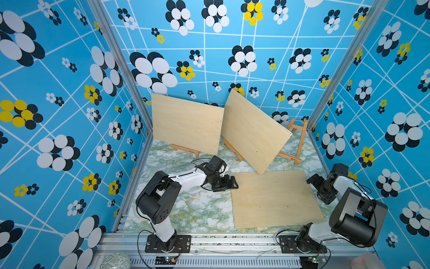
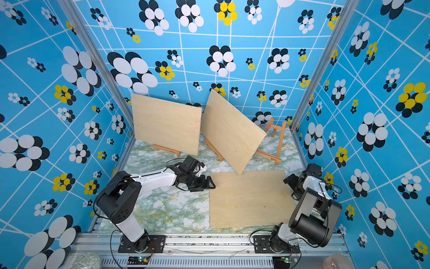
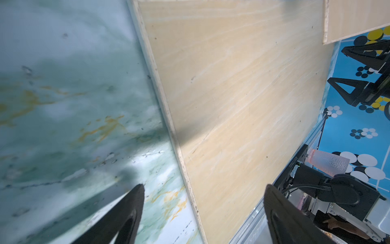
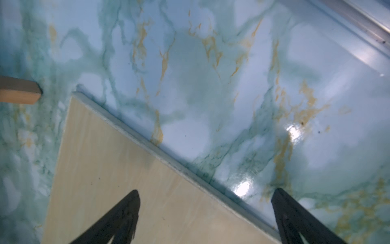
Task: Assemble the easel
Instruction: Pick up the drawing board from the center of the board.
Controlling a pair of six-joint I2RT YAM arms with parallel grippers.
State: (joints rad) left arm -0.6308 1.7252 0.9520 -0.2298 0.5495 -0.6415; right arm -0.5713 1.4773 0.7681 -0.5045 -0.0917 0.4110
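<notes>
Easel (image 1: pixel 301 142) behind stands empty; left gripper (image 1: pixel 233 184) and right gripper (image 1: pixel 314 188), both spread, flank the flat plywood board (image 1: pixel 274 198), likely to lift it

A marble-patterned tabletop (image 1: pixel 197 209), green and white with yellow veins, is lying across the floor of the cell and catching bright glare in the right wrist view. Blue walls (image 1: pixel 209 58) printed with white lines and black, white and yellow flower clusters are enclosing it on three sides, with aluminium posts (image 1: pixel 122 62) running up the two back corners. An aluminium rail (image 1: pixel 232 241) is running along the front edge, and in front of it a pink frosted cup (image 1: pixel 365 262) is sitting at the right corner and a pale green patterned rounded object (image 1: pixel 115 262) at the left, both being cut off by the frame.
</notes>
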